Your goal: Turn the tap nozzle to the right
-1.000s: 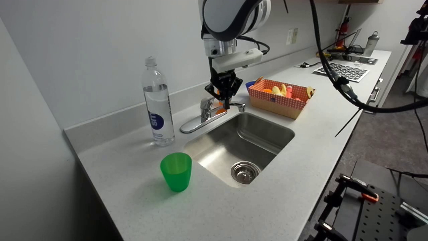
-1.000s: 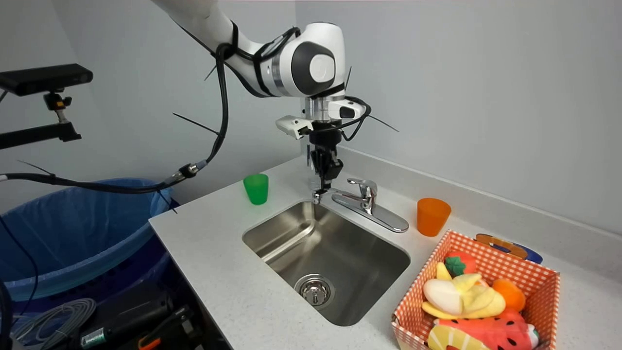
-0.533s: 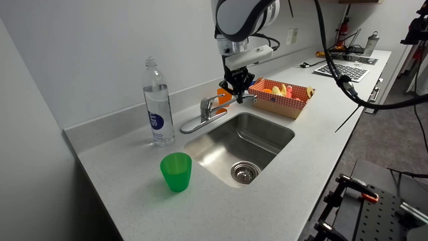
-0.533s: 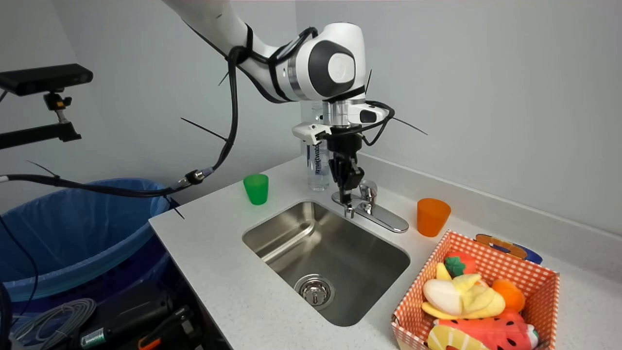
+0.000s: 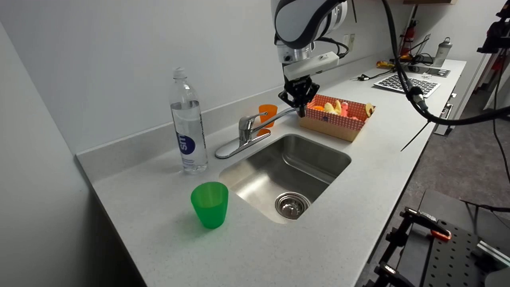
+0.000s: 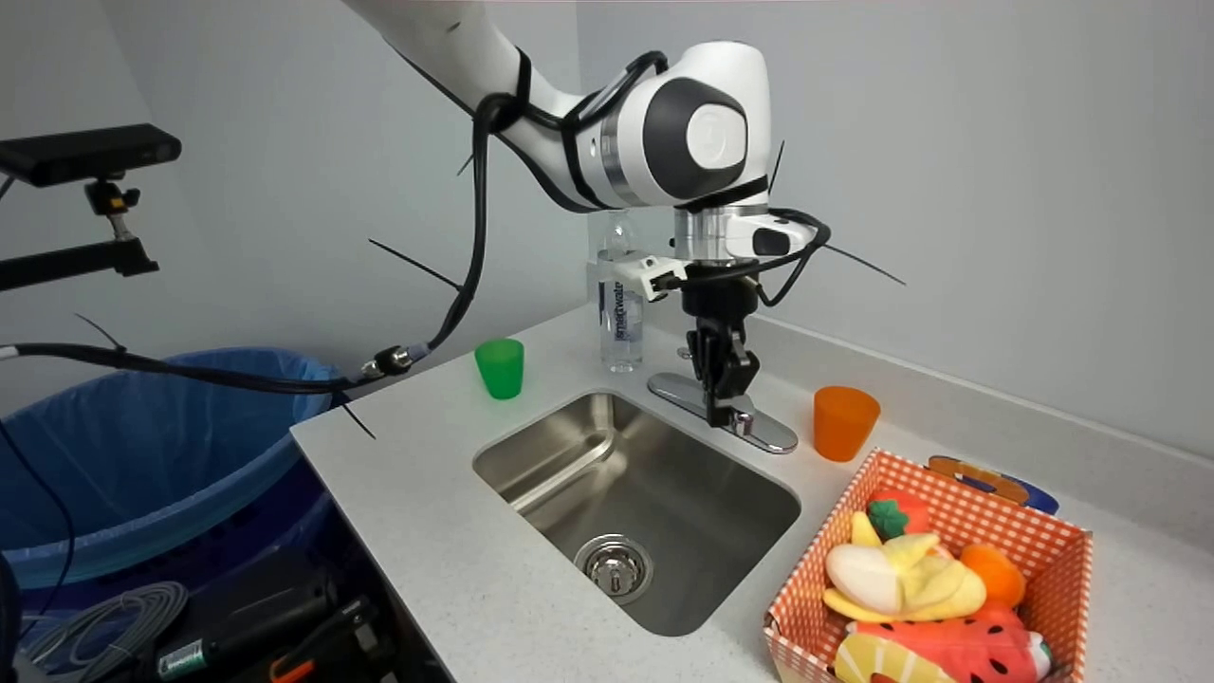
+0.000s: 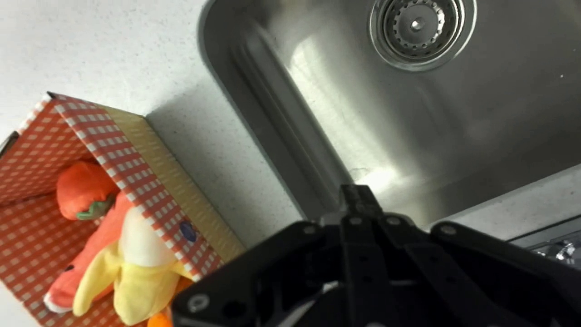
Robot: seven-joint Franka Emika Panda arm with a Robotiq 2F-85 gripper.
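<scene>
We find the tap nozzle point(image 5: 277, 116) near the back edge of the worktop point(image 5: 255, 255), reaching out from the silver faucet point(image 5: 244, 134), away from the clear bottle point(image 5: 188, 135) and toward the side where the checked basket point(image 5: 326, 126) stands. In an exterior view we see its outlet point(image 6: 744, 423) just beside the tips of the end effector point(image 6: 719, 415), on the basket's side; whether it touches the fingers point(image 7: 361, 202), we cannot tell. The end effector points down, and in the wrist view we see its fingers together.

On top of the faucet sits the lever handle point(image 5: 257, 116). Between the back and front edges, the steel sink point(image 6: 707, 531) is set into the worktop, its round drain point(image 6: 615, 569) lying toward the front edge.

Between the sink and the worktop's end edge we have the green cup point(image 5: 210, 207), upright. The clear bottle stands upright near the back corner at that same end, partly filled. An orange cup point(image 6: 846, 423) stands close to the back edge, between the faucet and the basket. In the basket we make out toy fruit, among it a peeled banana point(image 6: 901, 569). Toward the worktop's far end we see a patterned board point(image 5: 406, 85) and an upright grey bottle point(image 5: 442, 52).
</scene>
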